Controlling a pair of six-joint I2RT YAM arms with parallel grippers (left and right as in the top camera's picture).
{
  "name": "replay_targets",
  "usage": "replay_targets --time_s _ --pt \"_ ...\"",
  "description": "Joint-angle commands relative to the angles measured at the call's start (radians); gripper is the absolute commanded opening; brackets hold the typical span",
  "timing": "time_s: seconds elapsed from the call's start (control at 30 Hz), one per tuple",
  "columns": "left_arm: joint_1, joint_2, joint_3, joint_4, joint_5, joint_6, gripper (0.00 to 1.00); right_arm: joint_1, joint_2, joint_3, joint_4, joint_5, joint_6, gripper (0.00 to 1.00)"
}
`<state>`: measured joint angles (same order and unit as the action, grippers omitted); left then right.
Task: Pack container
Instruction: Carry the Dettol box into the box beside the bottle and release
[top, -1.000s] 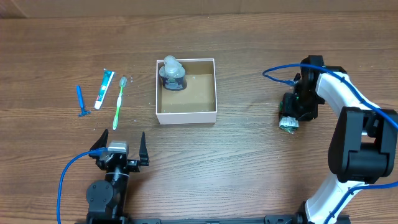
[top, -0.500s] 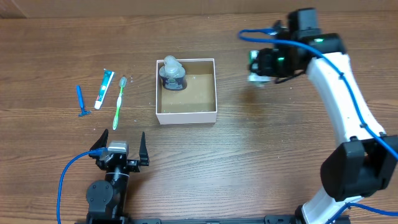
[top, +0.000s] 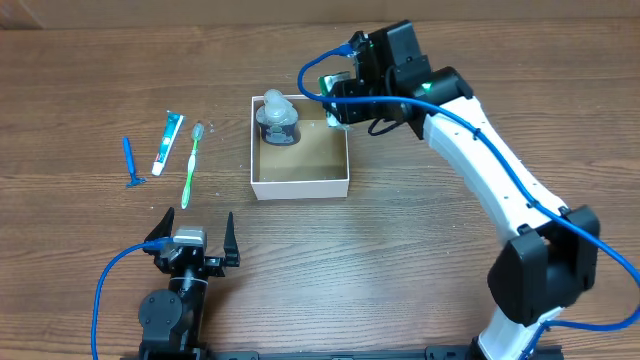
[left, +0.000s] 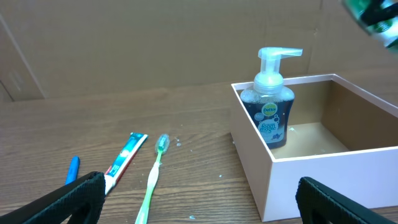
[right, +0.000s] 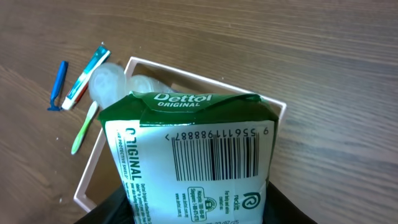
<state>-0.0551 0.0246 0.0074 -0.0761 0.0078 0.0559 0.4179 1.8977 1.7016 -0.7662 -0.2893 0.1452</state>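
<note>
Wooden desk (top: 400, 280) underneath all. On it, directly beneath the right pincer (top: 338, 102) and reaching leftward and nearward from it, the square white-walled container (top: 300, 187) with its brown floor. Right pincer pinching a green-and-white soap pack (right: 193, 155), hanging above the container's far right corner. Just left of that pincer, a pump bottle (top: 277, 122), upright in the far left corner, already inside. Well off to its left, outside the box: a toothbrush (top: 190, 165), a toothpaste tube (top: 167, 143) and a blue razor (top: 130, 163), all lying ahead of the left pincer (top: 197, 226), spread and empty.

Step in hand, by the look of it: setting the pack into the box. Probably best done by shifting a little nearward to clear the thin wall, then lowering over bare floor to the right of the bottle without knocking the pump. Safer to let go only once low, to avoid a tumble against the rim.

Hard to judge: height of the pack above the floor. Grip itself mostly masked by the pack in the wrist view, and the pack's lower end cut off. Small print unreadable apart from the brand name.
</note>
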Motion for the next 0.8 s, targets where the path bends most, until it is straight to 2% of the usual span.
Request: replay_targets --time_s 0.0,0.43,0.77 --pt "-0.004 0.001 -0.002 -0.001 0.011 0.012 1.00 0.016 0.056 0.020 0.043 0.008 0.045 0.27" --pt "-0.004 0.001 -0.002 -0.001 0.011 0.011 1.00 0.058 0.196 0.020 0.105 0.009 0.074 0.27" --pt "-0.004 0.001 -0.002 -0.001 0.011 0.012 1.00 0.071 0.240 0.020 0.143 0.106 0.122 0.27"
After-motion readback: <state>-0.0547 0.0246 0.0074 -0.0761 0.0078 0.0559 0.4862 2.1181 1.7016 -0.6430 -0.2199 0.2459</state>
